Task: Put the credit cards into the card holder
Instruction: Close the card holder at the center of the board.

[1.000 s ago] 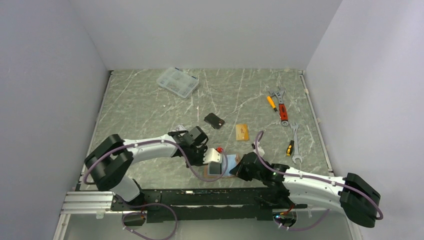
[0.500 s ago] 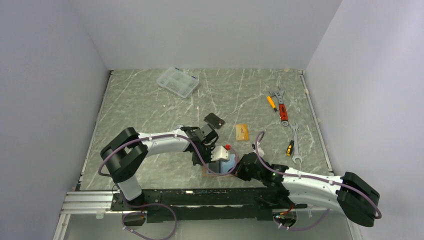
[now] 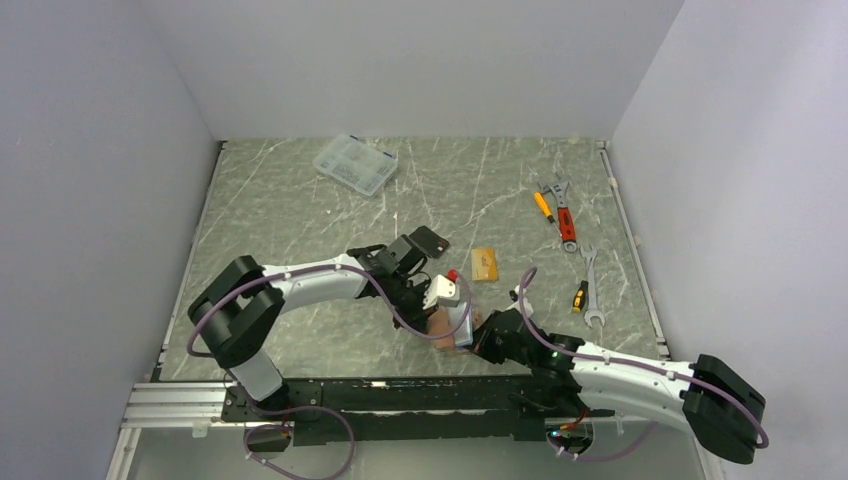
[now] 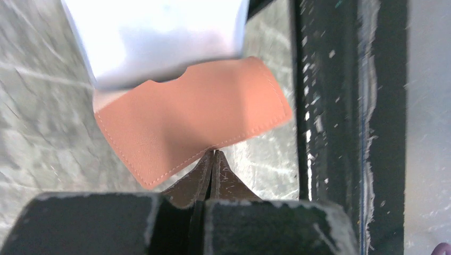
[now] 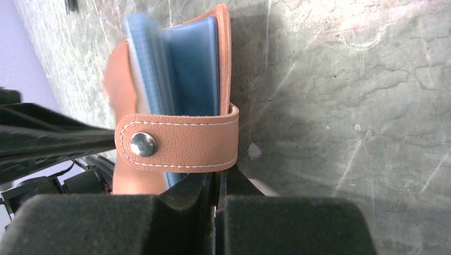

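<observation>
The pinkish-brown card holder (image 3: 443, 327) is held up between both grippers near the table's front edge. My left gripper (image 4: 214, 154) is shut on the lower edge of its cover (image 4: 191, 122). A pale silver-grey card (image 4: 159, 37), blurred, sticks out above the pocket's notched edge. My right gripper (image 5: 217, 178) is shut on the holder just under its snap tab (image 5: 181, 144); blue inner sleeves (image 5: 197, 69) show. In the top view my left gripper (image 3: 447, 312) and right gripper (image 3: 478, 338) meet at the holder. The black card (image 3: 428, 240) and orange-gold card (image 3: 484, 264) lie flat farther back.
A clear compartment box (image 3: 355, 164) stands at the back left. Wrenches (image 3: 562, 215) (image 3: 590, 285) and two screwdrivers (image 3: 542, 206) (image 3: 579, 295) lie at the right. A black rail (image 4: 330, 106) runs along the table's near edge beside the holder.
My left arm has swung right and up a little. The holder, lying open and flat a second ago, now stands raised and partly folded between both grippers.
</observation>
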Robot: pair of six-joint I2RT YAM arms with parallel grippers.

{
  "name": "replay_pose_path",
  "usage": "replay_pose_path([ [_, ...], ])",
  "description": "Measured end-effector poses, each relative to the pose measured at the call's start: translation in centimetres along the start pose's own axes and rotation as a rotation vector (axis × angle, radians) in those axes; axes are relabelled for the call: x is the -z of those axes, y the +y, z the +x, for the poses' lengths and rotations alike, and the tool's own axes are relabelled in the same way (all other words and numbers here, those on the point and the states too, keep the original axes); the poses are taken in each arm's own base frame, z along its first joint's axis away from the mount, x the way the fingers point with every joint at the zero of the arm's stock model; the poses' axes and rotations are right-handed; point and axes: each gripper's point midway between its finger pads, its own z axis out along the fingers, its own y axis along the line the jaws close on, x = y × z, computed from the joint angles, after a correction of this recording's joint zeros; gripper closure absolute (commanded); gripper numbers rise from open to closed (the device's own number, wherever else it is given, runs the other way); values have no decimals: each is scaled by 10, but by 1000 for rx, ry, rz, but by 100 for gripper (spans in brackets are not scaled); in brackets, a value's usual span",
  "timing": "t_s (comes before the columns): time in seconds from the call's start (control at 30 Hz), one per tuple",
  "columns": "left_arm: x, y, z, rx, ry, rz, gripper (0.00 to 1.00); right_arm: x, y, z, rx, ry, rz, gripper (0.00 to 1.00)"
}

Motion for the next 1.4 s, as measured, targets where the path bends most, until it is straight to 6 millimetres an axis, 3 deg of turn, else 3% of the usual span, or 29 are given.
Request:
replay_pose_path([
  [0.27, 5, -8, -58, -92, -216, 84, 100, -3, 7, -1, 40, -4, -31, 100],
  [0.4, 0, -4, -68, -103, -249, 94, 100, -5, 9, -2, 79, -6, -48, 100],
  [0.53, -8, 2, -65, -89, -240, 91, 100, -8, 12, -1, 113, 0, -65, 98],
  [0.63, -14, 11, -60, -78, -218, 68, 100, -9, 15, -1, 135, 7, -72, 68],
  [0.7, -18, 16, -59, -76, -202, 47, 100, -8, 19, -2, 136, 3, -82, 59],
  [0.8, -22, 21, -61, -83, -181, 19, 100, -2, 21, -6, 130, -16, -94, 53],
  [1.03, -31, 23, -63, -113, -137, -29, 100, 13, 4, -19, 87, -94, -97, 54],
  [1.4, -51, 9, -54, -201, -49, -31, 100, 17, -16, -29, 60, -144, 26, 70],
])
